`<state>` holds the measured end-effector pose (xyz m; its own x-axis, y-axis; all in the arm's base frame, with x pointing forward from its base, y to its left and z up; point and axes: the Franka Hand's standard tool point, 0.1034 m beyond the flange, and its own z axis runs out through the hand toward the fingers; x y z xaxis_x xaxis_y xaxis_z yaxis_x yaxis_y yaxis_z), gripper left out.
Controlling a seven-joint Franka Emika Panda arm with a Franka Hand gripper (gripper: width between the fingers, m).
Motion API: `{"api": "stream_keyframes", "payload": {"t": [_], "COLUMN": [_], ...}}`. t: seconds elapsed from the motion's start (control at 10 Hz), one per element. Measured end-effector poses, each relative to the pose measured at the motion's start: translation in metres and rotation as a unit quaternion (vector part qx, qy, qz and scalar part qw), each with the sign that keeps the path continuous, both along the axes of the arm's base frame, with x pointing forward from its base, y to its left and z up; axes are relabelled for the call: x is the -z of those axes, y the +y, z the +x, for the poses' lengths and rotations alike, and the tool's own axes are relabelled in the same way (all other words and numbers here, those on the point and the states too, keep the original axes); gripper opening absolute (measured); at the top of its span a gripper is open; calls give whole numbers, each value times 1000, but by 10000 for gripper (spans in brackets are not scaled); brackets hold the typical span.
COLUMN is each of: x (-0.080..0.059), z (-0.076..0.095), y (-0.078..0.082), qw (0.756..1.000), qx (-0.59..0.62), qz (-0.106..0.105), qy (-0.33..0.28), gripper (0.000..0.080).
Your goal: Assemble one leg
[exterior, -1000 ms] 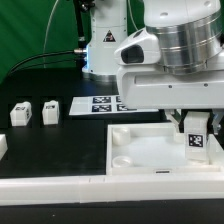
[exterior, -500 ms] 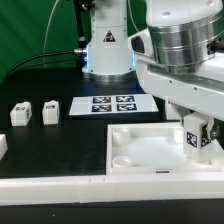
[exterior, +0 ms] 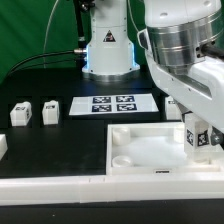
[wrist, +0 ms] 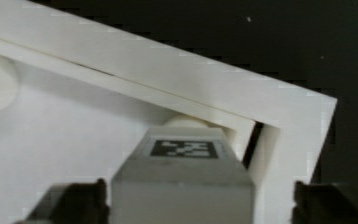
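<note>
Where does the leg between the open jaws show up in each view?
Exterior view: the leg is at the exterior view's right, between the open jaws, above the right part of the tray.
Wrist view: the leg sits mid-picture, tag toward the camera, close to a tray corner.
Shared landmark: the tray's white rim.

the arm hangs low on the exterior view's right, jaws pointing down, open around the leg.

No words can be read; square marker tags stand on the leg and the marker board
</note>
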<state>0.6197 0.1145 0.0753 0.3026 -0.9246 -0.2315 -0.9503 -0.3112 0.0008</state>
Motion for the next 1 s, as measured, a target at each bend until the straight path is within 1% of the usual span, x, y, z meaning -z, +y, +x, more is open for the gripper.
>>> {"api": "stream_keyframes", "payload": {"t": [0.1,0.2,0.3,0.4,0.5,0.6,0.8,1.0], "x": [0,0,1,0,1,1,1,1], "z": [0,-1,-4,-5,-6,-6,-6,-4], "y": [0,2,8,9,7,5,-1,-7], "qw": [1000,999,996,985,966,941,882,826], "qx": [-26,-48,-88,-174,-259,-337,-467,-557], "qz": [2,1,3,5,8,7,20,30], "qy": [-6,-6,-4,-12,-23,-35,-61,-80], "gripper": [618,618,644,644,648,649,649,649]}}
